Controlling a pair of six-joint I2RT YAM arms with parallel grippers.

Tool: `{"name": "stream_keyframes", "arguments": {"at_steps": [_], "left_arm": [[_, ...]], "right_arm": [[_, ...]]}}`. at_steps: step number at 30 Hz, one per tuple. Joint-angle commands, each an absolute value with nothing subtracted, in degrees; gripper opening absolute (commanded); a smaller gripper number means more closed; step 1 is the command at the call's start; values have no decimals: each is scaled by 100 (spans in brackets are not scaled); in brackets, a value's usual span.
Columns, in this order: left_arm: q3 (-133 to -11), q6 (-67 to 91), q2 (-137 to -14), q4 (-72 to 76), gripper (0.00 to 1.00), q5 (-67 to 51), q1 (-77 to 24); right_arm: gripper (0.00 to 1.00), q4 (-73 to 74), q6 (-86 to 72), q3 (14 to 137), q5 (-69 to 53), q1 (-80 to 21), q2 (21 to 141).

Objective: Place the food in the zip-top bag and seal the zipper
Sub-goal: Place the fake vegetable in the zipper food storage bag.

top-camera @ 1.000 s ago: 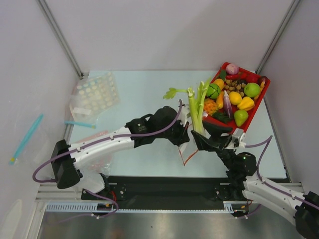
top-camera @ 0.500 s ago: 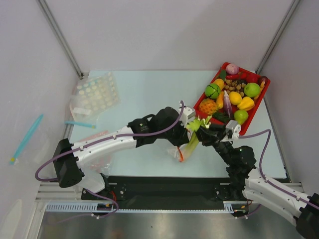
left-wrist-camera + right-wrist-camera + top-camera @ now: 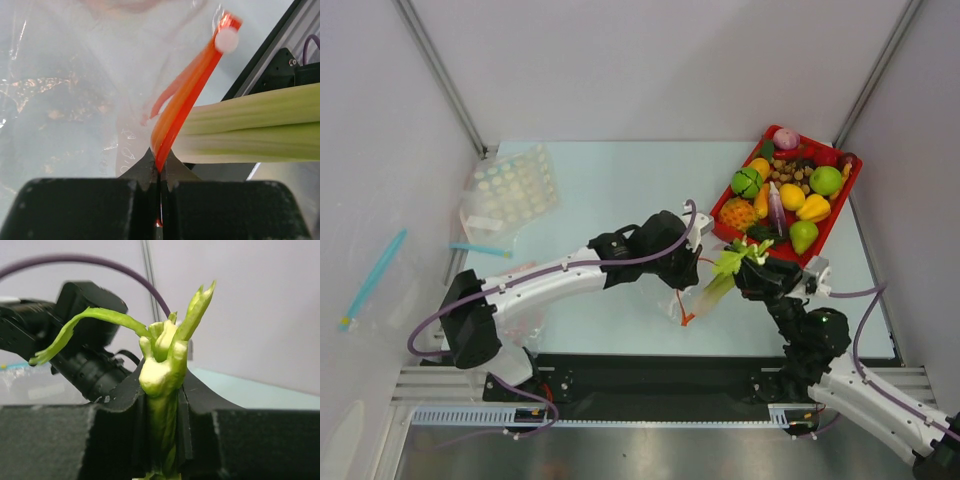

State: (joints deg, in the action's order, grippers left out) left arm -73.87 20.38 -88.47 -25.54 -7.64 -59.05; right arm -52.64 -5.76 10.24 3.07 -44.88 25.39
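Since a second ago, the toy celery with the pale green stalks and leafy top is no longer standing upright beside the tray. It is now lying tilted, leaves toward 1 o'clock and stalk end toward 7 o'clock. Your right arm has shifted slightly to the right and its jaws have narrowed. The left arm has barely shifted.

- Your left gripper: jaws are pinching fully together on the thin red-orange zipper strip, hanging the clear floppy zip-top bag at centre front of the table.
- Your right gripper: jaws are narrow and clamping the celery's stalk just under the leaves.

Step in hand, as I am judging it: you are feeding the first item, stalk first, into the bag mouth. In the left wrist view the stalk is coming in from 3 o'clock and crossing just behind the strip. I cannot tell whether its tip is sitting between the two lips or beside them.

The next move is calling for a push along the stalk's own line toward 7 o'clock, with the left pinch holding the mouth up. Let go only once the stalk is lying well inside.

The green plastic pear is waiting in the red plastic tray at 2 o'clock. I am picking out the eggplant with certainty. The zipper strip is not yet sealed.
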Motion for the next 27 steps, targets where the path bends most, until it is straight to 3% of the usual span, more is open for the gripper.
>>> {"name": "stream_keyframes", "arguments": {"at_steps": [1, 17, 27], "left_arm": [[-7638, 2030, -8842, -2487, 0, -1168, -5880], [-7322, 2469, -8184, -2040, 0, -2056, -6082], [-6751, 3180, -7490, -1153, 0, -2759, -5907]], "right_arm": [[0, -6230, -615, 774, 527, -4500, 2181], [0, -8304, -106, 97, 580, -4509, 2030], [0, -8604, 184, 0, 1071, -4509, 1916]]}}
